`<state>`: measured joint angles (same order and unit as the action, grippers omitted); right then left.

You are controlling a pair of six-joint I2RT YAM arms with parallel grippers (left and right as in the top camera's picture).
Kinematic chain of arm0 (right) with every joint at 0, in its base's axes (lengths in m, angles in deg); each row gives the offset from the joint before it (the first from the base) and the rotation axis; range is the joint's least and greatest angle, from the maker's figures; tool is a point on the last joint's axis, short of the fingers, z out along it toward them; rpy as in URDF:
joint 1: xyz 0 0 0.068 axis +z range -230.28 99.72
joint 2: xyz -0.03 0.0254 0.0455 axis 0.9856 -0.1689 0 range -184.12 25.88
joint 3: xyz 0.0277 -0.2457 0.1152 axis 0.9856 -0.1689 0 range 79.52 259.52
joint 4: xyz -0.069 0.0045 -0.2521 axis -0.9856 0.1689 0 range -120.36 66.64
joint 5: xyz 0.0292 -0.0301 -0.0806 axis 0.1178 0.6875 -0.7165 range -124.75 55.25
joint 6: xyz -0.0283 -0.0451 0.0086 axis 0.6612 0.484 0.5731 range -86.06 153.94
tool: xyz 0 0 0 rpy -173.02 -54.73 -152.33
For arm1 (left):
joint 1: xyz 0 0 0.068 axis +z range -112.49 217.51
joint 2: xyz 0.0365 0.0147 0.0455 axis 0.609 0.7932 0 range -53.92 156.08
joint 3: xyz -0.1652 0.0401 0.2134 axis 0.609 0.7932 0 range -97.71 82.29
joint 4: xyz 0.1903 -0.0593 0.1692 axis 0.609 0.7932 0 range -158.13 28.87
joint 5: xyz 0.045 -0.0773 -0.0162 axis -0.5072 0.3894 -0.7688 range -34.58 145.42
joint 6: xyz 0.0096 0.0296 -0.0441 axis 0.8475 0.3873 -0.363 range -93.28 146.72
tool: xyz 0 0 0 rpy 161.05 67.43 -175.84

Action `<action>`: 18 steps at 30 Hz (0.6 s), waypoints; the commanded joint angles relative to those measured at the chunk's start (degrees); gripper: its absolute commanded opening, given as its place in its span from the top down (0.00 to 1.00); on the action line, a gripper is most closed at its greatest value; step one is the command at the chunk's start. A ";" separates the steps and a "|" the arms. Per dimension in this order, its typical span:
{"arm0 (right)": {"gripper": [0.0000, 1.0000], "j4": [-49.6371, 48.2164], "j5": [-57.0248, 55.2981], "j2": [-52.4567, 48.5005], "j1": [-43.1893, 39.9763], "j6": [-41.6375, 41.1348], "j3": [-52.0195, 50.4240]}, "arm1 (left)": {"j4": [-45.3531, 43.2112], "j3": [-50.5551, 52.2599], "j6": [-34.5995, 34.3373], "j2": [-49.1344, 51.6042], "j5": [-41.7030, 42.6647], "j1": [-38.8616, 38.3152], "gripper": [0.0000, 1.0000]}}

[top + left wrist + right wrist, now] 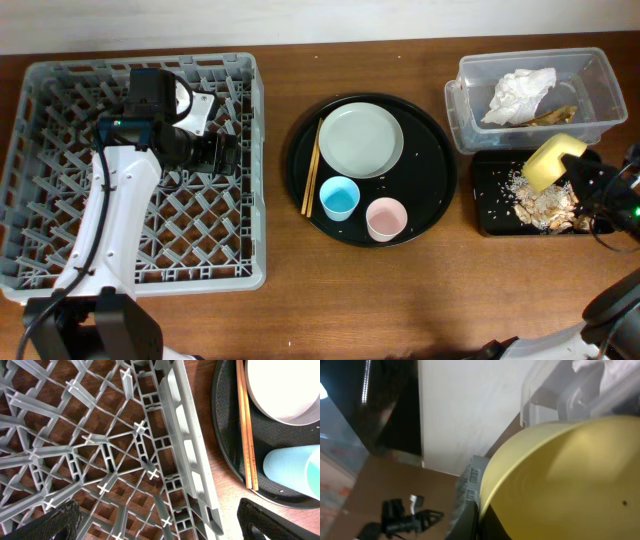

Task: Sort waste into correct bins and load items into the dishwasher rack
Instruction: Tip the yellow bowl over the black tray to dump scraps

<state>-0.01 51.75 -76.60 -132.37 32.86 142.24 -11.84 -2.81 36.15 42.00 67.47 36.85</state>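
A brown wooden desk is running up to a white wall along the top edge of the overhead view.

A grey rack is filling the left third of the frame. The white left arm is reaching up from the lower left and over the rack. The left gripper is hanging above the rack's right side. In the left wrist view its dark fingers are showing at the two bottom corners, wide apart and holding nothing.

A round tray is sitting in the centre of the desk. It is carrying a white plate at its top. Chopsticks are lying along its left side, just beside the plate. A blue cup and a pink cup are standing upright, side by side, near its lower edge.

A clear tub is sitting in the upper right, holding a napkin and some golden-brown scraps. Just below it, a rectangular tray is holding beige crumbs.

The right gripper is coming in from the right edge, clamped on a yellow bowl. The bowl is tilting above the rectangular tray, over the crumbs. In the right wrist view the bowl is filling the lower right of the frame, with the tub's corner behind it.
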 commanded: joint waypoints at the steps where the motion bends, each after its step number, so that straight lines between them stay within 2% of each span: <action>1: 0.96 0.44 -6.21 0.76 0.33 -13.25 -0.31 | -0.07 -1.29 0.35 -0.02 0.61 0.20 0.01; 4: 0.96 0.48 -6.12 0.76 0.35 -14.45 -0.31 | -0.04 -1.31 0.35 -0.02 0.61 0.20 0.01; 5: 0.96 -1.38 -4.48 0.76 0.35 -12.11 -0.31 | -0.07 -1.31 0.35 -0.02 0.61 0.20 0.01; 7: 0.93 -5.51 2.45 0.76 1.22 -0.11 -0.26 | -0.07 -1.31 0.35 -0.02 0.61 0.20 0.01; 8: 0.93 -5.73 2.43 0.76 1.95 1.75 -0.26 | -0.07 -1.31 0.35 -0.02 0.61 0.20 0.01; 11: 0.96 -5.77 -0.98 0.76 3.65 -3.93 -0.28 | -0.07 -1.31 0.35 -0.02 0.61 0.20 0.01; 13: 0.96 -8.20 2.45 0.76 5.09 -1.79 -0.26 | -0.07 -1.31 0.35 -0.02 0.61 0.20 0.01; 18: 0.96 -10.93 2.43 2.97 12.00 -1.97 0.76 | -0.07 -1.31 0.35 -0.02 0.61 0.20 0.01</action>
<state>-10.46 51.97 -76.22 -123.35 29.93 142.02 -11.84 -2.81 36.15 42.00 67.47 36.85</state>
